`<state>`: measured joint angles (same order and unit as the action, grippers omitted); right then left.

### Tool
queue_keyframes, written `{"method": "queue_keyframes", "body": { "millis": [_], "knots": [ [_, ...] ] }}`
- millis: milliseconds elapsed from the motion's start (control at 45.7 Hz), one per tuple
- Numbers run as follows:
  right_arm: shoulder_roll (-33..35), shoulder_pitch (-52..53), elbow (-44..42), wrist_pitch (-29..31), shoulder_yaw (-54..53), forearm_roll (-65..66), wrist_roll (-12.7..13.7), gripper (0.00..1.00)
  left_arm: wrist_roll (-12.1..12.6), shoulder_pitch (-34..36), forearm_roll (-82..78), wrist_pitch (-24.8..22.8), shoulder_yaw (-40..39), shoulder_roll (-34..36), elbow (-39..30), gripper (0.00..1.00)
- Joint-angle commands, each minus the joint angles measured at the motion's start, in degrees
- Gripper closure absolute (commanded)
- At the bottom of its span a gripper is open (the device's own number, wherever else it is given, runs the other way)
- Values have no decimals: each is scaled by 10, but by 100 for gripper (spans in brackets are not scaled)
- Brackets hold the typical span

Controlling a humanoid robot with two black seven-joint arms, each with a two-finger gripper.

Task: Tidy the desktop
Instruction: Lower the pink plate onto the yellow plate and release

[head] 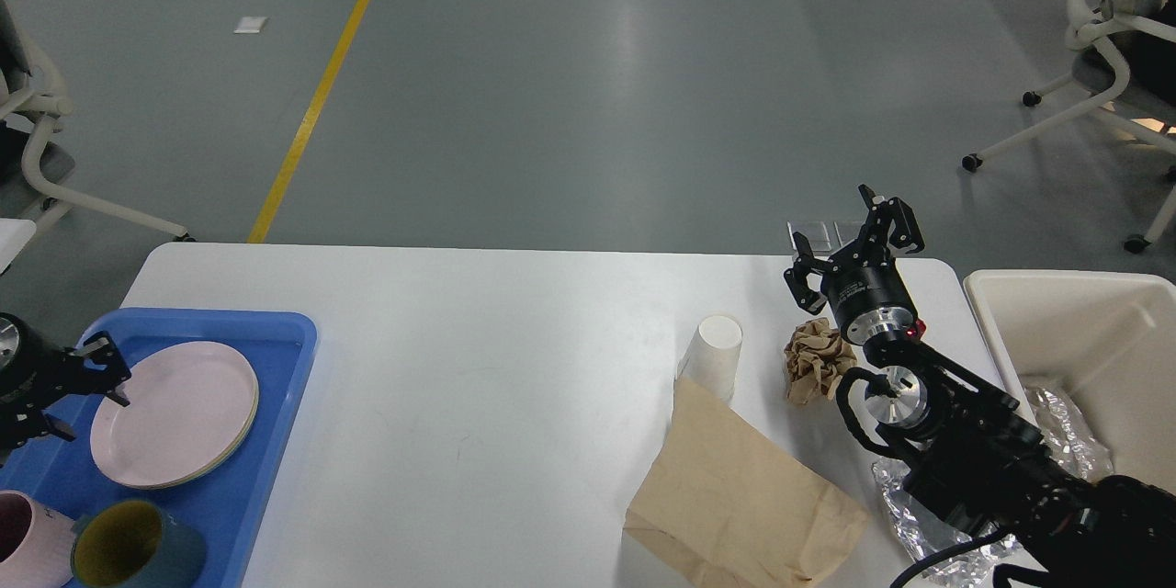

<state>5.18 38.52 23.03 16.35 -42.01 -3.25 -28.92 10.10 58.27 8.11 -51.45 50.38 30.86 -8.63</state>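
White desk (478, 340) carries paper cup (715, 354), crumpled brown wad (814, 358), flat brown bag (735, 496); blue tray (266, 404) holds pink plates (175, 413). Right pincer (850, 248) spread wide, empty; left pincer (96, 377) spread beside the plates.

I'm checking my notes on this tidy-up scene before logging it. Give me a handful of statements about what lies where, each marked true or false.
1. The white paper cup stands on the desktop. True.
2. The right hand is shut on the crumpled brown paper. False: its fingers are spread and hold nothing.
3. The pink plates lie in the blue tray. True.
4. The flat brown paper bag lies inside the cream bin. False: it lies on the desktop.
5. Crinkled foil shows in the bin. True.
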Motion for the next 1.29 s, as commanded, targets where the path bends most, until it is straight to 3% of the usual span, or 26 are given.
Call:
{"method": "queue_keyframes", "body": {
  "millis": [0, 175, 306, 481, 765, 897, 1072, 1137, 1268],
  "knots": [
    [0, 0, 0, 0, 0, 0, 0, 0, 9, -7, -5, 23, -45, -15, 0, 5],
    [0, 0, 0, 0, 0, 0, 0, 0, -1, -3, 0, 21, -56, -33, -2, 4],
    [0, 0, 0, 0, 0, 0, 0, 0, -2, -7, 2, 29, -139, -56, 0, 4],
    [0, 0, 0, 0, 0, 0, 0, 0, -4, -57, 5, 35, -394, -52, 0, 4],
    [0, 0, 0, 0, 0, 0, 0, 0, -40, -172, 7, 43, -974, -85, 0, 4],
    [0, 0, 0, 0, 0, 0, 0, 0, -40, -173, 8, 43, -1072, -98, 0, 4],
    [0, 0, 0, 0, 0, 0, 0, 0, -46, -172, 8, 43, -1086, -101, -1, 4],
    [0, 0, 0, 0, 0, 0, 0, 0, -75, -171, 17, 47, -1091, -99, 0, 4],
    [0, 0, 0, 0, 0, 0, 0, 0, -194, -164, 23, 104, -1091, -100, 0, 4]
  ]
}}
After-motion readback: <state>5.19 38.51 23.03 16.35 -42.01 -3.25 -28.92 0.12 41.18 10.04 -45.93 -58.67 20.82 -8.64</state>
